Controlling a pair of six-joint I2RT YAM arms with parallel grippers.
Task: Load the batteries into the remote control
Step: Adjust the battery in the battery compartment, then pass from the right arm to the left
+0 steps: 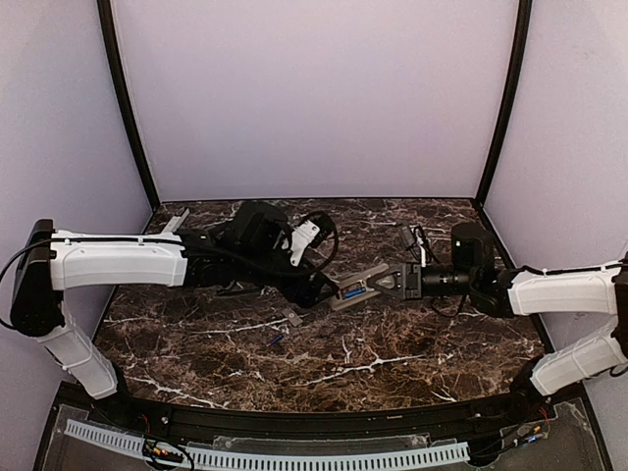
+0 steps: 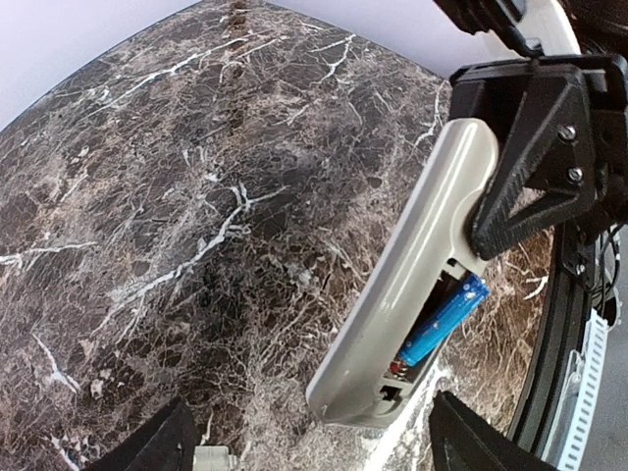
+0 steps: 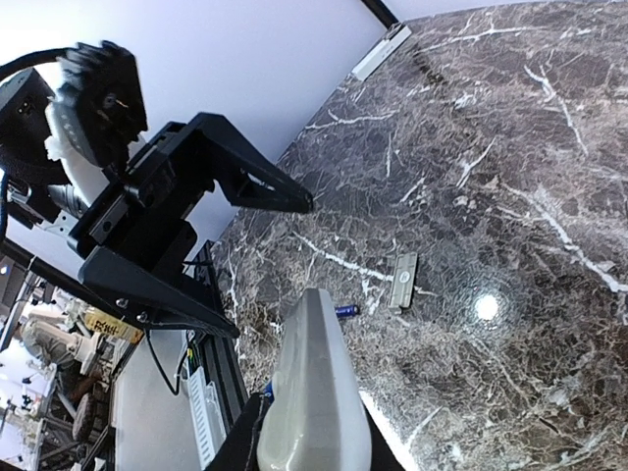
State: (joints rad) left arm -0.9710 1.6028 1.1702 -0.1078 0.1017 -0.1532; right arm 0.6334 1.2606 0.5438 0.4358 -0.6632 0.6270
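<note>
Centre blocked: left gripper (image 3: 273, 267), jaws spread, facing raised remote control (image 1: 359, 288). Battery (image 1: 276, 339), grey cover (image 1: 292, 316) on table (image 1: 392, 363) beneath. Front marble strip open, passable.

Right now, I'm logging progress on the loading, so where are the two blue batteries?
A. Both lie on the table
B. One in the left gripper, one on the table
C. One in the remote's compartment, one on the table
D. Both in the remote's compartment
C. The seated battery lies in the open compartment of the remote control, while the loose battery lies on the table.
</note>
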